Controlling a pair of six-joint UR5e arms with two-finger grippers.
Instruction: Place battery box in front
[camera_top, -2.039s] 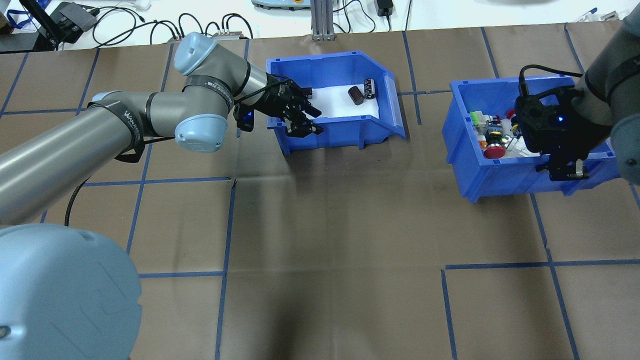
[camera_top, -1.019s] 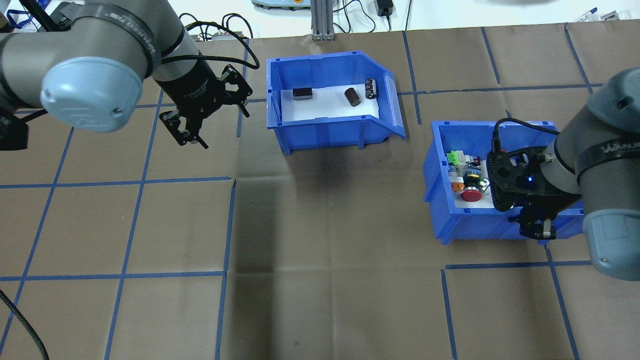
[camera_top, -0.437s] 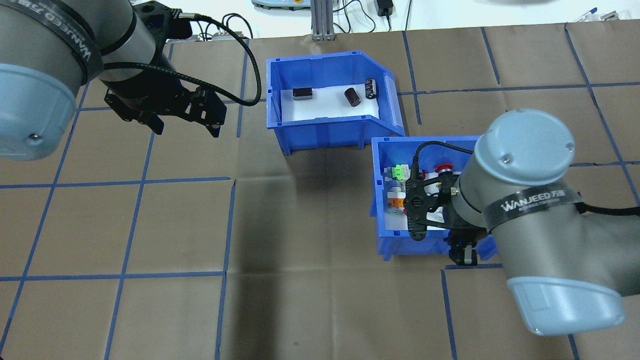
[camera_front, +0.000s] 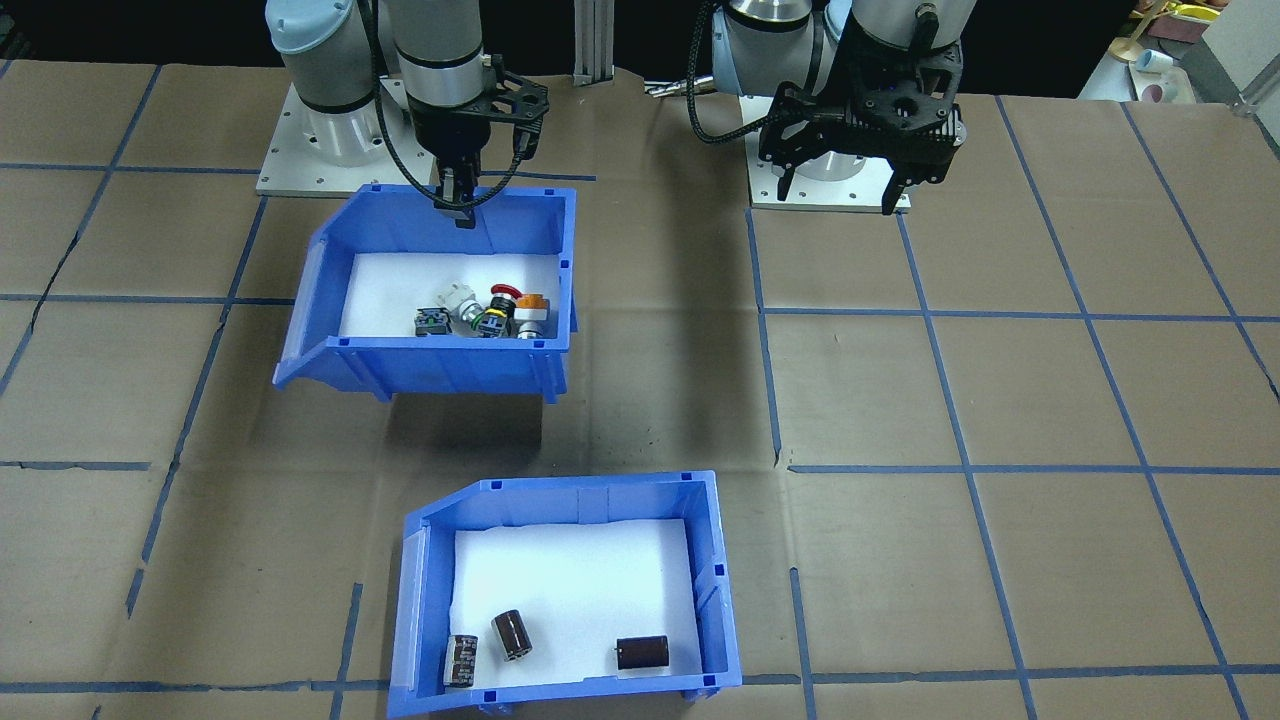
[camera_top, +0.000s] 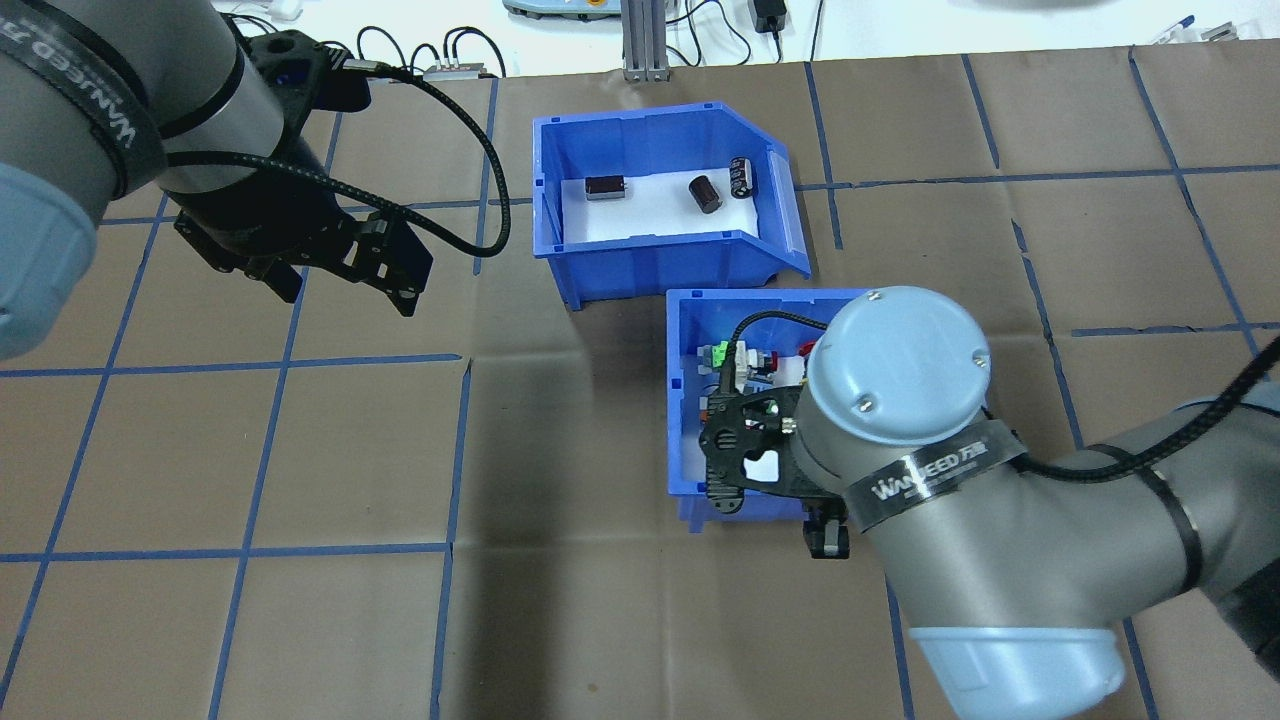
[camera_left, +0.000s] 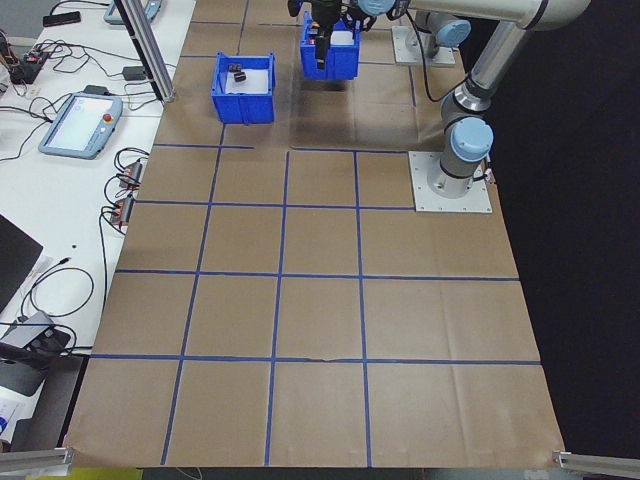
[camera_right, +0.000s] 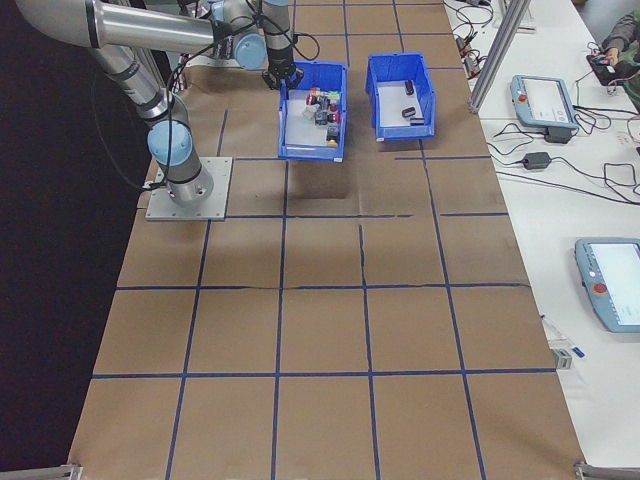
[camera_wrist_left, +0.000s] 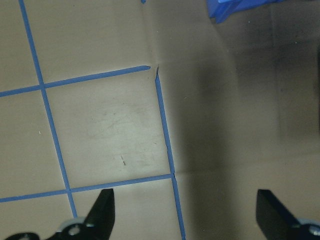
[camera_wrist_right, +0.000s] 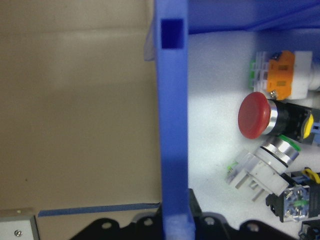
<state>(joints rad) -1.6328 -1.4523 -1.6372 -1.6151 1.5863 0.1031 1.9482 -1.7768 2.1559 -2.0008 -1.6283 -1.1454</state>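
- Over the last two seconds the right gripper (camera_front: 458, 205) has carried the switch bin (camera_front: 440, 300) from the table's right side in toward the middle, and it now hangs close behind the battery box (camera_front: 565, 590), on the robot's side.
- The right gripper is clamped on the switch bin's near wall; the bin looks lifted, casting a shadow on the table (camera_front: 1000, 400).
- The left gripper (camera_top: 340, 275) has let go of the battery box's left wall and pulled away to the left; it hangs with jaws spread wide, holding nothing.
- The battery box has not shifted since; it sits on the far side of the table, centre-left in the overhead view.
- Judged from this, the battery box ends up in front once the switch bin is set down behind it.
- The battery box is a blue plastic bin with a sloped lip on its right end and a white foam floor; three dark cylinder batteries (camera_top: 708, 192) lie loose on it.
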